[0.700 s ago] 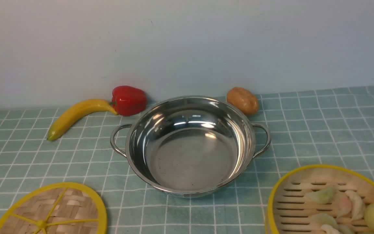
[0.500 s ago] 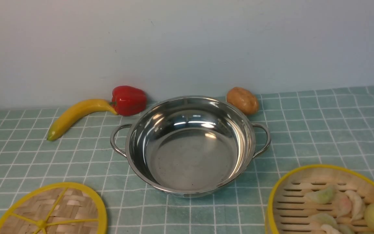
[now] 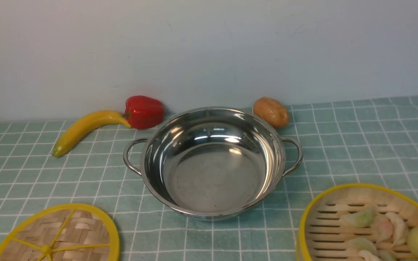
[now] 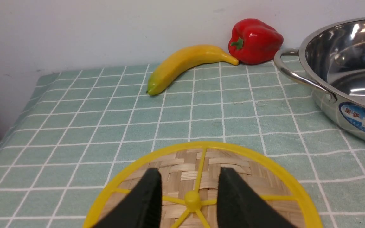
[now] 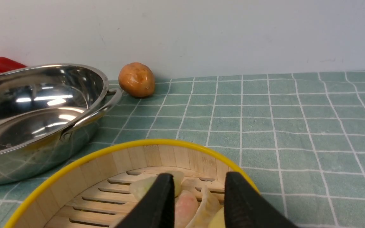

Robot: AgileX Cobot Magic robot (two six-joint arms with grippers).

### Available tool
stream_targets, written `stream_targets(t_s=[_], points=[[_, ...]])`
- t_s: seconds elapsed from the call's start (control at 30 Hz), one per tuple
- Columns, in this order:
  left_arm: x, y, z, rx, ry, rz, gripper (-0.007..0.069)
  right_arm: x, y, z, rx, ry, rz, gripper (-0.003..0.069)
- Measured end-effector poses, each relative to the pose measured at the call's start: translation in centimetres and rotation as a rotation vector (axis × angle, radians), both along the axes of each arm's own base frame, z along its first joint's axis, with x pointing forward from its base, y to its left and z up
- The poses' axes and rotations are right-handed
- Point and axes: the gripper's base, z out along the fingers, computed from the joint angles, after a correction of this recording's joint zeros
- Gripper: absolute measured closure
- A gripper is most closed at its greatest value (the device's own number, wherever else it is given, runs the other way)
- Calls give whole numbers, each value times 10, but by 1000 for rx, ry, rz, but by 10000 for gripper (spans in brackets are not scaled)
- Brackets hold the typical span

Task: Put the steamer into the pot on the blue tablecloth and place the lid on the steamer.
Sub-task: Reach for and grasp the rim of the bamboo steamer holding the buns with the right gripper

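Nothing has moved: one pot (image 3: 212, 177), one steamer (image 3: 357, 197), one lid (image 3: 60, 233).

Open tablecloth (image 3: 303, 186) between pot (image 3: 212, 177) and steamer (image 3: 354, 199)

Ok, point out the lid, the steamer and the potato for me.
lid (image 3: 82, 230), front view, woven bamboo face.
steamer (image 3: 354, 197), front view, far inner wooden wall.
potato (image 3: 271, 112), front view, middle of its skin.
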Motion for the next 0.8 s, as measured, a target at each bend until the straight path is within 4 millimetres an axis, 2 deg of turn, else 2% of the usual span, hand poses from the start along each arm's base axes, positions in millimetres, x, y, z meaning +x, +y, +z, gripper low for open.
stream_targets(t_s=[0.43,0.57,0.67,0.8], points=[[0,0,0,0,0,0,382,0,0,1,1,-12,-2,416],[0,0,0,0,0,0,382,1,0,8,70,-66,-10,416],[0,0,0,0,0,0,382,-2,1,25,131,-103,-4,416],[0,0,0,0,0,0,382,-18,3,85,250,-237,38,416]])
